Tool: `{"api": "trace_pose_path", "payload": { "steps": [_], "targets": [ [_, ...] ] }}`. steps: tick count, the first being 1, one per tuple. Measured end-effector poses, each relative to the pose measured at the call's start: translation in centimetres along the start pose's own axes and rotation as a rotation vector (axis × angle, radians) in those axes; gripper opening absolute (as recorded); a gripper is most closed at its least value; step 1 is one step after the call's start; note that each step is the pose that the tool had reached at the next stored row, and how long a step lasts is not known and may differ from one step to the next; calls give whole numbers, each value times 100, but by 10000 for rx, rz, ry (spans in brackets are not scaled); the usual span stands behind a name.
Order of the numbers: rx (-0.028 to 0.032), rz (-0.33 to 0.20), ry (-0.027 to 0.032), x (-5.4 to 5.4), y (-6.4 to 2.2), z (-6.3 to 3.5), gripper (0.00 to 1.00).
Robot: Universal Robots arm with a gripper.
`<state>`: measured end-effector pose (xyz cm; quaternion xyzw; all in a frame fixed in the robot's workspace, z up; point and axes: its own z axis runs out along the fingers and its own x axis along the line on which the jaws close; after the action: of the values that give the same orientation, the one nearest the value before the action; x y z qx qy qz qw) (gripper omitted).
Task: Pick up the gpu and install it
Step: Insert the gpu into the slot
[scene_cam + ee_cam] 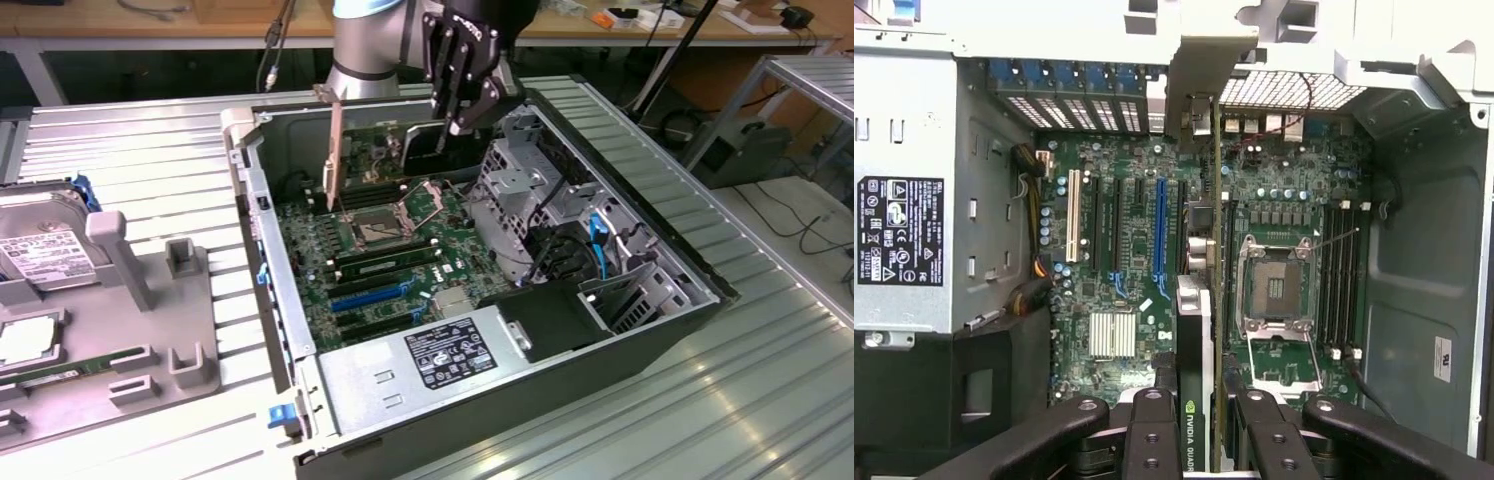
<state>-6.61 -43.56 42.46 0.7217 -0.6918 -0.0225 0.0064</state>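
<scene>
End effector (1194, 425) with gpu (1194, 335) over case (1426, 270)

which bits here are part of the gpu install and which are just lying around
In the job:
- gpu
- gripper, shut on the gpu
- open computer case
- motherboard

Lying about:
- hard drive
- grey parts holder

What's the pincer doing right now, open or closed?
The pincer is closed on the gpu, holding it edge-on over the motherboard.
</scene>
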Motion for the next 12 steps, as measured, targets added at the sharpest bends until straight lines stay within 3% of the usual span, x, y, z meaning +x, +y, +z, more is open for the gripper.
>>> {"api": "trace_pose_path", "payload": {
  "steps": [12],
  "targets": [
    [38, -1, 0, 2, 2, 75, 27]
  ]
}}
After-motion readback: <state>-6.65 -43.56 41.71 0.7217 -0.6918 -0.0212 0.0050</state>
